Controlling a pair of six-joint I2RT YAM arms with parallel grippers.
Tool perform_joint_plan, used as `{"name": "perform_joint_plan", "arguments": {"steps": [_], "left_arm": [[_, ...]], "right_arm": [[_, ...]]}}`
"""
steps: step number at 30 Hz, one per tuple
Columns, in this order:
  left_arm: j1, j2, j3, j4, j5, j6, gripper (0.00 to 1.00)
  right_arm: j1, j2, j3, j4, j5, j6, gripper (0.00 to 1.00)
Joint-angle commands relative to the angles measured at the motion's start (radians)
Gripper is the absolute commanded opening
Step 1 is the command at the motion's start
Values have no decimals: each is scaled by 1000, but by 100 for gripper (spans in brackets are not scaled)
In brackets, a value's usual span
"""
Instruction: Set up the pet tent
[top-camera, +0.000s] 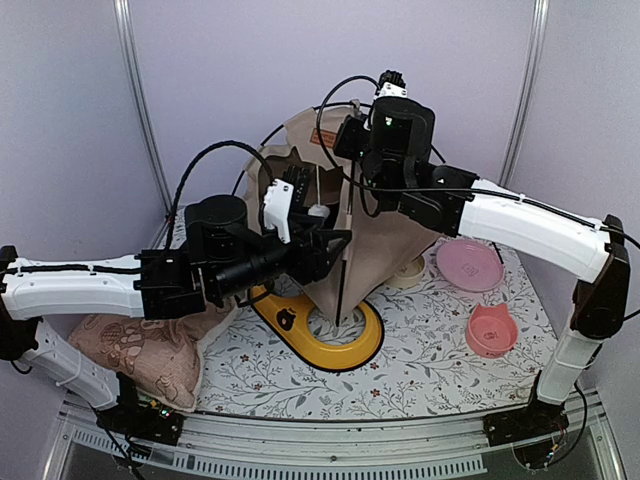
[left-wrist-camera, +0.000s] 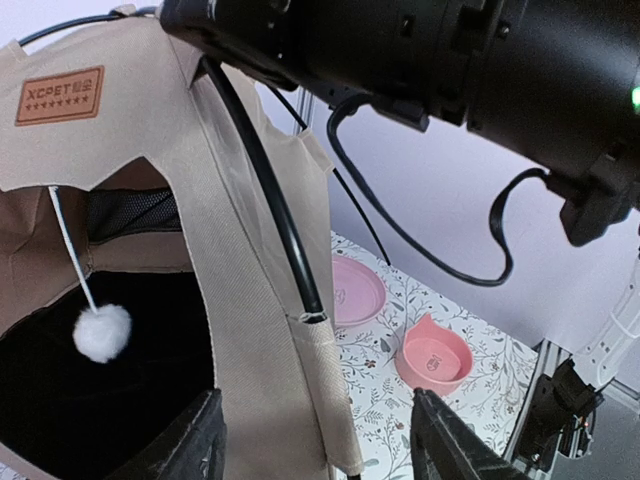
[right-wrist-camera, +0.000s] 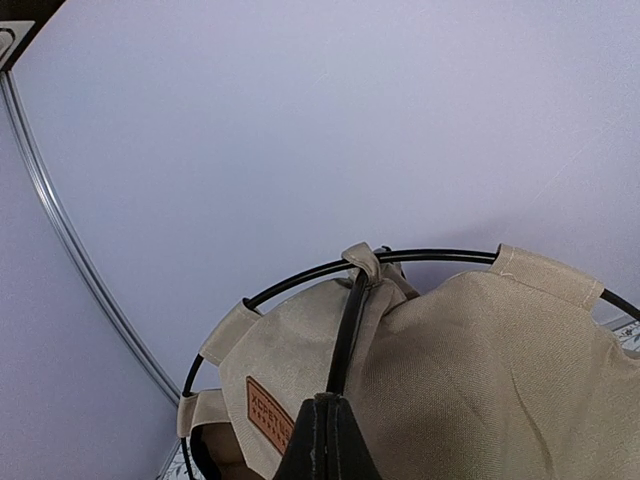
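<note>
- The right pincer (right-wrist-camera: 325, 405) is squeezed tight shut on a thin black pole (right-wrist-camera: 345, 330) at the top of the pet tent (top-camera: 400, 235), a big tan cloth tent with a dark inside.
- The left pincer (left-wrist-camera: 316, 425) is open. Its two black fingers (left-wrist-camera: 190, 440) stand apart at the tent's front edge.
- A tan cloth sleeve (left-wrist-camera: 322, 370) on that edge sits between the fingers. They are not pinching it. I cannot tell if one finger brushes the cloth.
- The tent stands upright in the middle of a white mat with little flowers (top-camera: 430, 350).
- At the top of the tent, the black poles meet under a small cloth loop (right-wrist-camera: 362, 262), just above the right pincer's tips.
- A brown label patch (left-wrist-camera: 60, 95) is sewn near the top of the tent's front.
- A white fluffy pompom (left-wrist-camera: 102, 333) hangs on a white string in the dark doorway, below the label.
- A yellow tray with one round hole (top-camera: 345, 350) lies flat in front of the tent. The tent's front corner sits over it.
- A round pink plate (top-camera: 470, 265) lies on the mat just to the right of the tent.
- A pink bowl with cat ears (top-camera: 490, 330) sits near the plate, closer to the front.
- A pinkish patterned cushion (top-camera: 140, 350) lies at the front left, under the white left arm (top-camera: 80, 285).
</note>
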Motion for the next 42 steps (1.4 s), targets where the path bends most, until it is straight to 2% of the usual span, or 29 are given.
{"name": "perform_joint_plan", "arguments": {"steps": [1, 9, 17, 19, 23, 25, 27, 31, 39, 42], "left_arm": [[-6, 19, 9, -4, -8, -7, 63], [-2, 93, 65, -29, -87, -11, 60], [8, 137, 104, -65, -186, 5, 49], [17, 138, 104, -67, -204, 12, 40], [41, 118, 95, -77, -250, 38, 14], [60, 95, 79, -71, -270, 60, 5], [80, 64, 56, -49, -269, 95, 0], [145, -9, 4, 2, -176, 193, 0], [295, -158, -58, 47, 33, 318, 0], [337, -199, -68, 46, 123, 366, 0]], "right_arm": [[9, 4, 48, 78, 8, -10, 0], [14, 0, 48, 62, 6, -17, 0], [14, -14, 37, 27, -12, 5, 0], [15, -17, 37, 16, -24, 11, 0], [15, -32, 22, 1, -76, 5, 0], [15, -51, 5, 1, -135, -14, 0], [14, -77, -23, 14, -191, -48, 4], [15, -146, -96, 50, -309, -111, 17], [15, -309, -249, 48, -449, -200, 56], [15, -394, -312, -8, -467, -227, 69]]}}
